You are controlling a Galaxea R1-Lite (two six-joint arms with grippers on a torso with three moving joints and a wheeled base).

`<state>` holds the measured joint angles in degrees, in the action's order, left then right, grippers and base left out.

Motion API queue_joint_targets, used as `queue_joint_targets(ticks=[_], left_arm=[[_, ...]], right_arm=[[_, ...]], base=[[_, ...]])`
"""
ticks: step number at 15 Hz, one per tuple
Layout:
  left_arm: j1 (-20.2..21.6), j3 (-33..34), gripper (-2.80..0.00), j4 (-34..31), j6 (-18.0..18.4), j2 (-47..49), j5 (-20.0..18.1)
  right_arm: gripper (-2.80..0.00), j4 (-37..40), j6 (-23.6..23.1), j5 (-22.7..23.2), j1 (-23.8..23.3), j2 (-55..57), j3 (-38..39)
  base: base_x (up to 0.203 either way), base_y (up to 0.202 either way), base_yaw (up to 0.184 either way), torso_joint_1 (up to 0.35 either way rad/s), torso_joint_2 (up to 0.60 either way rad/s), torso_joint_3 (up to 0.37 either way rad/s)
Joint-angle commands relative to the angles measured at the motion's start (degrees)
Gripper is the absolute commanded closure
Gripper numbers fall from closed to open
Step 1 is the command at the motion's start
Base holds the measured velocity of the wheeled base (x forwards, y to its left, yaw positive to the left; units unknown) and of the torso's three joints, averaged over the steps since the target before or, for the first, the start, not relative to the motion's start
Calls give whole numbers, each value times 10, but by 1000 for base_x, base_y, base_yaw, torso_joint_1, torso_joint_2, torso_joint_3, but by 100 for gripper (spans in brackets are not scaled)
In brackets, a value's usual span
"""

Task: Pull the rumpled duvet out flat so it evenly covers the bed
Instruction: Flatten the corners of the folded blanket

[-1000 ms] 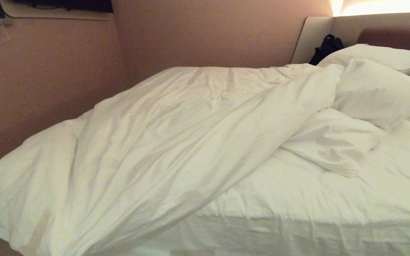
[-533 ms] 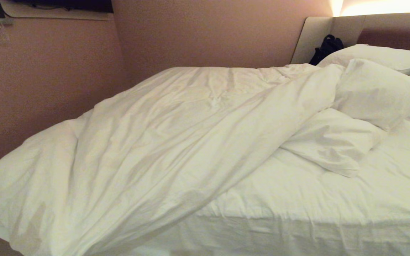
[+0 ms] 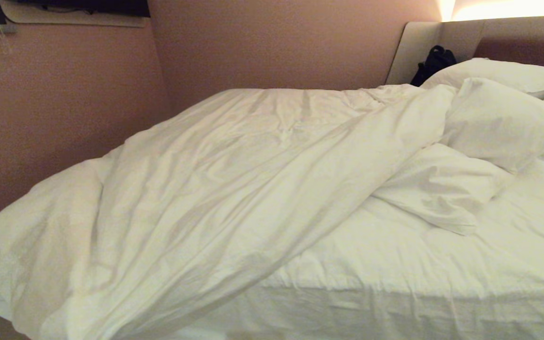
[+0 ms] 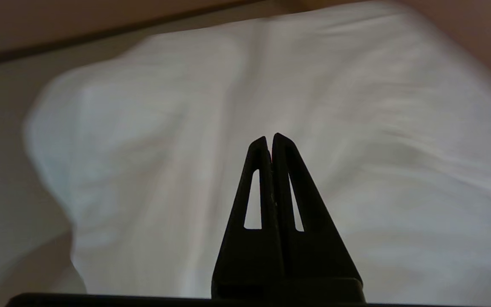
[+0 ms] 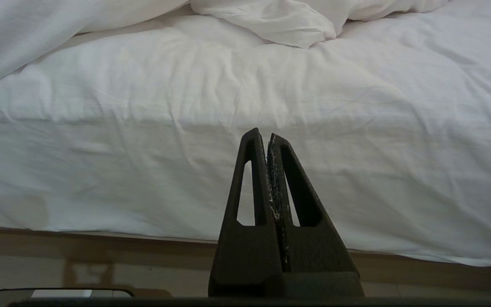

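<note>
Two end effectors clenched empty: left end effector [image 4: 270,137], right end effector [image 5: 262,135]; one duvet [image 3: 215,189]; three pillows.

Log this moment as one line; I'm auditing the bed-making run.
duvet: bunched on bed's left half | left gripper: shut, empty, above duvet | right gripper: shut, parked facing mattress side | pull: not begun

creased cotton duvet [image 3: 215,189], matt black plastic hand [image 4: 270,140]
</note>
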<state>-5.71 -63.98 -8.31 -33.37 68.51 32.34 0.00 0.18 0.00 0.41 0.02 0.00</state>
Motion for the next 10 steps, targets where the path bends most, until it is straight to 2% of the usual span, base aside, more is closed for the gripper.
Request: queue_joint_targets(ticks=[1,3,5,8,10], left_arm=[[79,-25,0,54,14,153,-10],[132,-41,0,94,49,199,-62],[207,-57,0,115,82,235,-161],[349,-69,0,162,145,284,-384],[454,-72,0,236,189,349,-537]], right_arm=[[0,0,0,0,0,0,0],[0,0,0,0,0,0,0],[0,0,0,0,0,0,0],[0,0,0,0,0,0,0],[0,0,0,0,0,0,0]], base=[[0,0,0,0,0,0],[0,0,0,0,0,0],[0,0,0,0,0,0],[0,0,0,0,0,0],[0,0,0,0,0,0]])
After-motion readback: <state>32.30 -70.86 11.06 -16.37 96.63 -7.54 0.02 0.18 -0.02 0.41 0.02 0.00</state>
